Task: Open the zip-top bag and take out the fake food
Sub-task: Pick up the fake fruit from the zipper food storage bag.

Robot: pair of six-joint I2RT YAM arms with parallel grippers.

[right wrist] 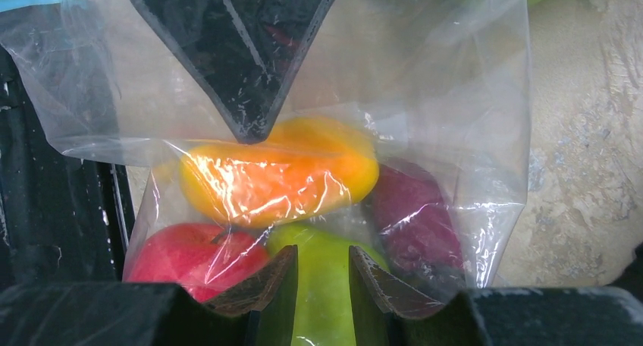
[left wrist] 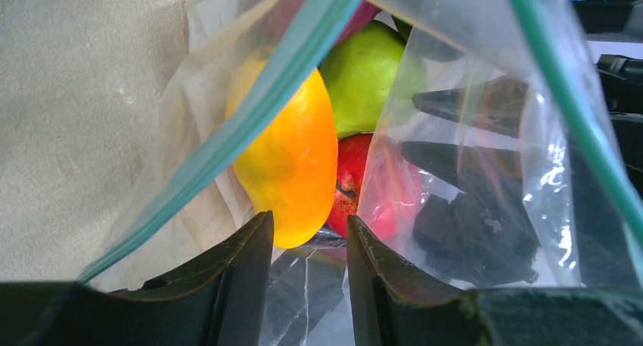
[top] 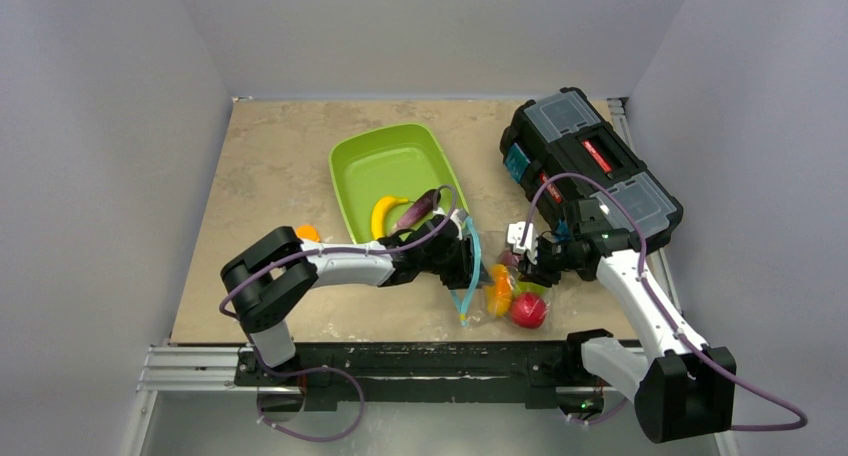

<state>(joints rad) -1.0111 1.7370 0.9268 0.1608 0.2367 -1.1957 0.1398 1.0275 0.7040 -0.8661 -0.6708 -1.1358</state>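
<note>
The zip-top bag (top: 478, 298) lies near the table's front edge, its teal zip strip (top: 470, 276) parted. Fake food inside: an orange-yellow piece (left wrist: 292, 149), green pear (left wrist: 364, 77), red apple (left wrist: 356, 175) and maroon piece (right wrist: 417, 217). My left gripper (left wrist: 309, 228) is in the bag's mouth, jaws apart, with the orange-yellow piece just past its tips. My right gripper (right wrist: 323, 259) is at the bag's other end. Its jaws are nearly together, with film and the pear (right wrist: 322, 308) filling the gap. In the green tray (top: 352, 176) lie a banana (top: 383, 214) and an eggplant (top: 417, 211).
A black toolbox (top: 590, 166) stands at the back right, close behind my right arm. A small orange block (top: 307, 233) peeks out behind my left arm. The tray sits just behind the bag and my left gripper (top: 466, 266).
</note>
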